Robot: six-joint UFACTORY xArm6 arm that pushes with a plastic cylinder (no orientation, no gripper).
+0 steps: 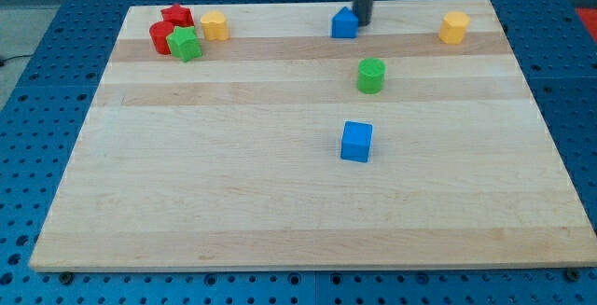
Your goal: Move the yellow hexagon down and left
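Two yellow blocks lie near the view's top edge of the wooden board (298,212). One yellow block (454,27) at the top right looks hexagonal. The other yellow block (215,25) sits at the top left, and its shape is not clear. My tip (362,21) is at the top centre, against the right side of a small blue block (344,23) with a peaked top. The tip is about a hundred pixels left of the right yellow block and well right of the left one.
A red star-like block (176,14), a red round block (161,37) and a green star (186,44) cluster at the top left beside the left yellow block. A green cylinder (370,75) and a blue cube (356,142) lie below the tip.
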